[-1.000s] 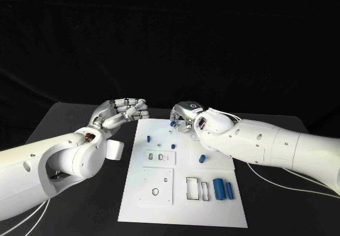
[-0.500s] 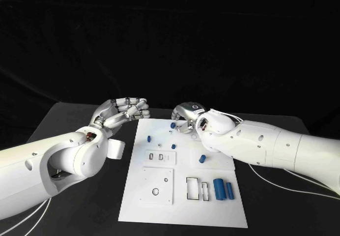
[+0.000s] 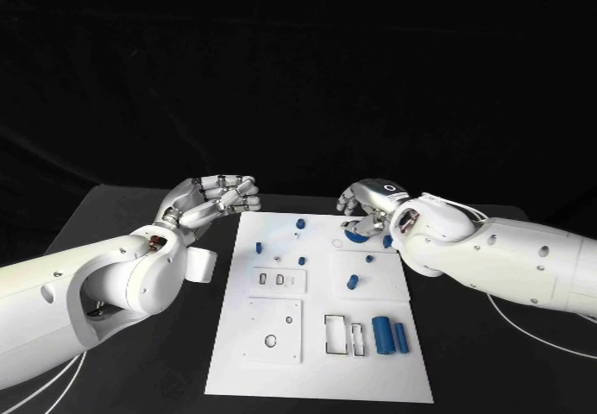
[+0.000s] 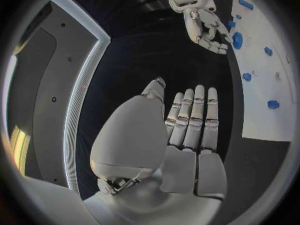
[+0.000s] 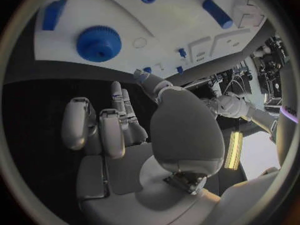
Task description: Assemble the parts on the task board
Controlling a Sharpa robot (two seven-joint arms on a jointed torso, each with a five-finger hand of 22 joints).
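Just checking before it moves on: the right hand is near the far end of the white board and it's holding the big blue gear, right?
Not quite. The right hand is near the far end of the white board, but it holds nothing. The right wrist view shows the big blue gear lying on the board, apart from the fingers.

Blue parts [image 3: 385,332] on white task board [image 3: 373,379], black table [image 3: 124,207].

a black desk [image 3: 124,216] carries the white board [image 3: 323,362], which lies flat in its middle, long side running away from the robot. bare dark desk shows on both sides of the board. thin white cables [image 3: 523,332] trail across the desk to the board's right.
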